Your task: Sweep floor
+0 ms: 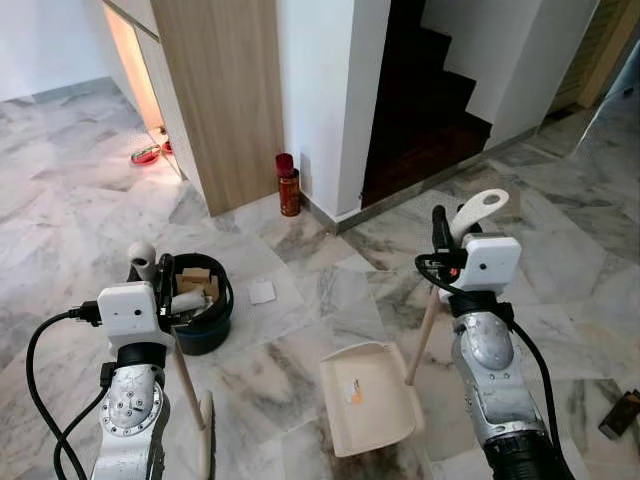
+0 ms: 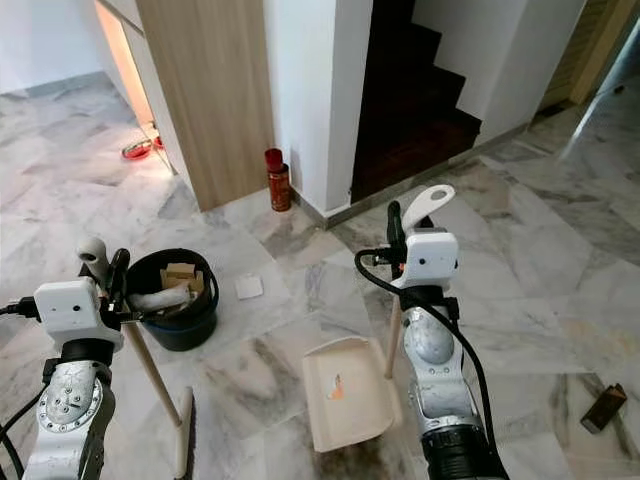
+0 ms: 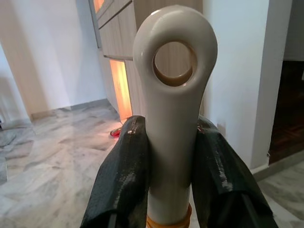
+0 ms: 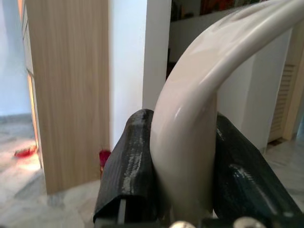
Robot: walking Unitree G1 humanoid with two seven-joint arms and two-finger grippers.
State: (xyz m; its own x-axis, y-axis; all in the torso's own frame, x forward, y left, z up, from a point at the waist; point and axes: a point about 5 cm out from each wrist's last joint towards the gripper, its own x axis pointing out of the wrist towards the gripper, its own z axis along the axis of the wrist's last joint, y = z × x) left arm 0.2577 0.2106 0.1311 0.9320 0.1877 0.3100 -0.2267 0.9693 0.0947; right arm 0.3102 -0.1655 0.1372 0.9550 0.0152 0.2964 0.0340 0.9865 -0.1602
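My left gripper [image 1: 150, 270] is shut on the cream top of a broom handle [image 3: 173, 95], whose wooden stick [image 1: 188, 385] slants down to the marble floor by my left side. My right gripper [image 1: 447, 240] is shut on the curved cream handle [image 4: 190, 142] of a dustpan; its wooden pole [image 1: 425, 335] runs down to the cream pan [image 1: 368, 398], which rests on the floor between my arms with a small orange scrap in it. A white piece of paper [image 1: 262, 292] lies on the tiles ahead, right of a dark bucket.
A dark bucket [image 1: 203, 318] holding cardboard and rubbish stands close to my left gripper. A red can [image 1: 288, 185] stands at the foot of the wooden cabinet and white wall. Dark stairs [image 1: 420, 110] rise beyond. A small brown object [image 1: 620, 412] lies at the right.
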